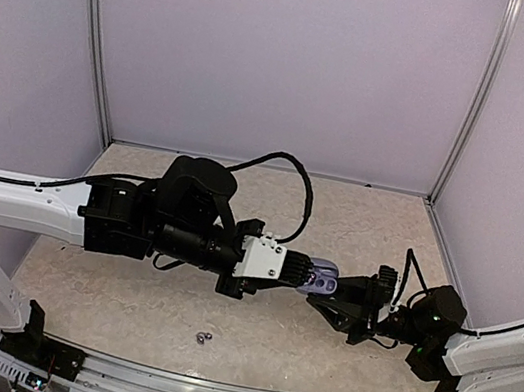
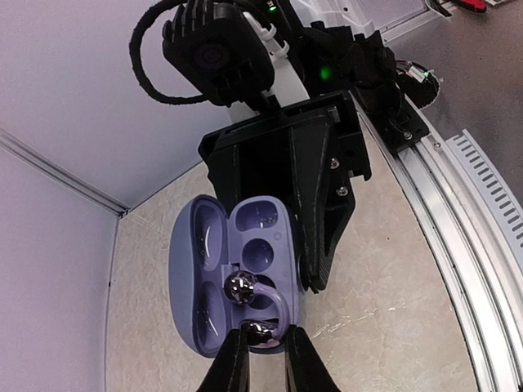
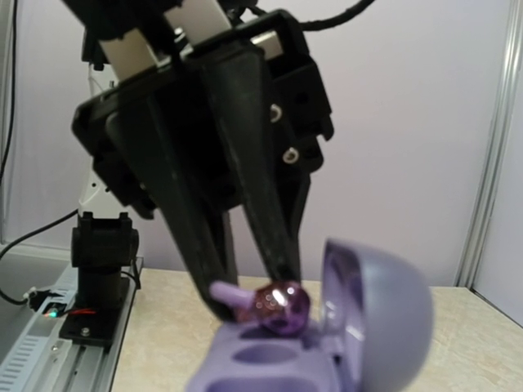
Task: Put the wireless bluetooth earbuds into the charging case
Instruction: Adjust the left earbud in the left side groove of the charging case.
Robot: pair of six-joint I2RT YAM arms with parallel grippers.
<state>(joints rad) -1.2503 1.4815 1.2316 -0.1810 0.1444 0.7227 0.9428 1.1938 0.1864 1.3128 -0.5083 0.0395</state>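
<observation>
Nothing is seated yet: both sockets I can see in the open lilac charging case [image 2: 186,273] look empty. My left gripper [image 2: 263,338] is pinched nearly closed on a purple earbud [image 3: 278,306], its chrome head just above the case's near socket. My right gripper [image 1: 331,295] appears clamped on the case, held off the table. What looks like another loose bud [image 1: 204,336] lies well apart.

The charging case [image 1: 320,279] hung over the middle of the counter [image 1: 121,303]. The left hand [image 2: 263,343] was left of the case and the right hand [image 1: 334,292] right of it, holding its side. One earbud [image 2: 241,287] sat over the case's cups, pinched in the left hand. Another tiny bud [image 1: 205,336] lay on the counter in front of the case, well apart from it.
</observation>
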